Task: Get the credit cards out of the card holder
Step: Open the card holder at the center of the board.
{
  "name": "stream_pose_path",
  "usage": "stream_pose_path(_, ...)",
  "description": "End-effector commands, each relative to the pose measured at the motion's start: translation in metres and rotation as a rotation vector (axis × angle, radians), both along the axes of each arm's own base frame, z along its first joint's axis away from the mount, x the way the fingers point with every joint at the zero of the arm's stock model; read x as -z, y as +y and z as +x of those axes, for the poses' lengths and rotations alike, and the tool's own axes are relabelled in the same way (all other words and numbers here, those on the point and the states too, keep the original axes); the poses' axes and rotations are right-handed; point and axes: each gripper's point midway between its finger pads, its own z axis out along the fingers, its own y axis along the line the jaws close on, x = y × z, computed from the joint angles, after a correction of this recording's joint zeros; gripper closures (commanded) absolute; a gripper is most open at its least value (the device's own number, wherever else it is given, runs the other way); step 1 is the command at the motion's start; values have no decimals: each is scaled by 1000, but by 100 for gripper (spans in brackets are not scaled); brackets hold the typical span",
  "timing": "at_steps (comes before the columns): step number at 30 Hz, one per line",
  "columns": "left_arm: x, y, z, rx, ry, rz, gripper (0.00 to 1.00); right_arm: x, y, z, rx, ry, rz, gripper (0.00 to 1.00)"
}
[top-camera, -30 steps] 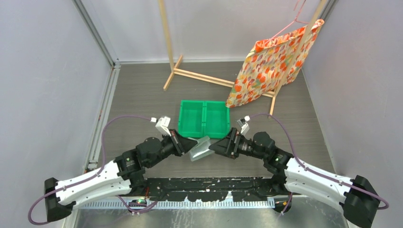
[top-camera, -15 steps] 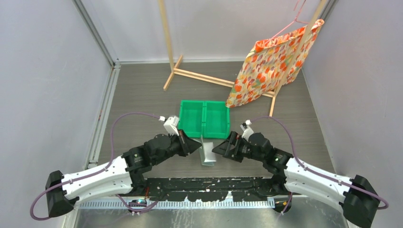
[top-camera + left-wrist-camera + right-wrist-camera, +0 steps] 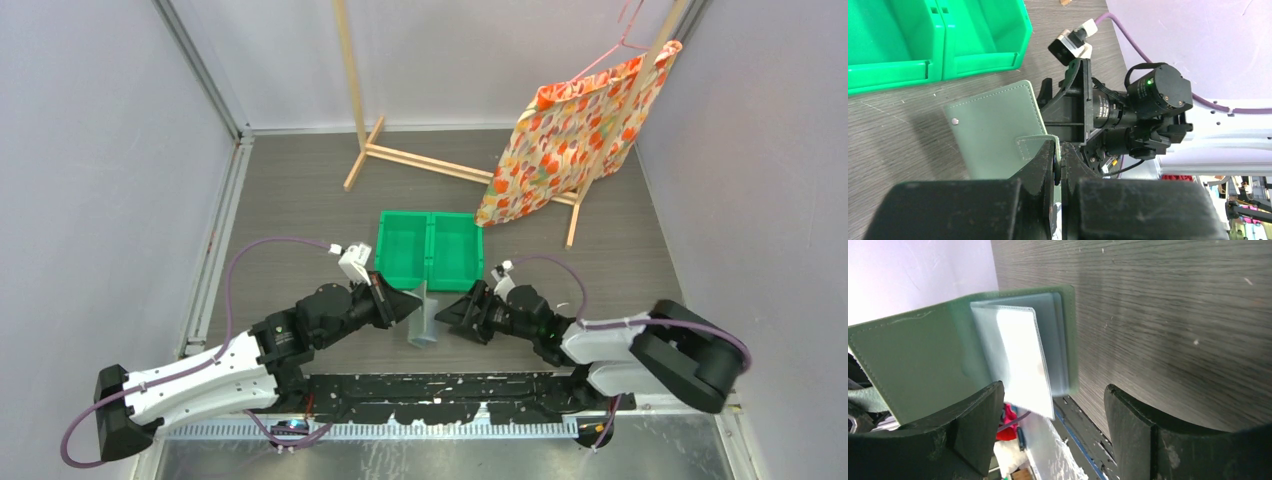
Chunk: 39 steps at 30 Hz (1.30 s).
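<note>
Left arm: reaching from its base at the near left, forward and toward the centre, forearm low, wrist pointing right. Left gripper (image 3: 412, 308): pinched tight on a grey-green edge flap of the card holder (image 3: 425, 320). Card holder: upright between the two grippers, just on the near side of the green bin (image 3: 428, 245) and apart from it; grey-green outer face with a small stud toward the left wrist camera, pale blue-grey pocket side toward the right wrist camera, blurred there. Contact with the table (image 3: 300, 200): cannot be told. Right arm: folded at the near right, forearm sloping down to the left from a raised elbow. Right gripper (image 3: 447, 315): just beside the holder, facing its pocket side, fingers (image 3: 977, 422) spread well apart, gripping nothing.
</note>
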Motion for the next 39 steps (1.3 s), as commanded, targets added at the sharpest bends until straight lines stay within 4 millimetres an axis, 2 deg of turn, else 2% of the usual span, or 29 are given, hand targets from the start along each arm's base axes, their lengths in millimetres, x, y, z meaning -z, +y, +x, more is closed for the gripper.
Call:
stream_pose_path(1, -29, -3, 6, -15, -56, -65, 100, -54, 26, 6, -39, -73, 258, 23)
stream_pose_path(5, -28, -3, 6, -17, -48, -63, 99, -62, 34, 6, -68, -69, 338, 25)
stream_pose_path(11, -28, -2, 6, -18, -45, -61, 99, -64, 42, 8, -78, -53, 382, 58)
stream_pose_path(16, -26, 2, 6, -29, -45, -63, 99, -64, 42, 7, -85, -56, 379, 70)
stream_pose_path(19, -24, 3, 5, -32, -39, -65, 99, -63, 43, 6, -92, -55, 376, 82)
stream_pose_path(20, -22, 4, 5, -32, -36, -63, 99, -61, 43, 6, -92, -52, 373, 96)
stream_pose_path(26, -9, 16, 3, -58, -11, -11, 100, -57, 37, 3, -76, -24, 342, 99)
stream_pose_path(29, 9, 31, 1, -90, 25, 40, 99, -48, 30, 1, -59, -6, 248, 99)
stream_pose_path(30, 16, 35, -1, -95, 36, 54, 94, -45, 27, 0, -53, -9, 200, 99)
stream_pose_path(32, 32, 45, -5, -106, 62, 80, 67, -28, 14, -2, -29, 13, 27, 99)
stream_pose_path(34, 47, 52, -9, -114, 87, 106, 44, -37, -1, 2, 3, -47, -94, 99)
stream_pose_path(36, 59, 59, -11, -125, 104, 121, 29, -48, -12, 6, 27, -90, -166, 99)
stream_pose_path(39, 71, 65, -12, -143, 115, 129, 17, -37, -18, 5, 15, -55, -273, 99)
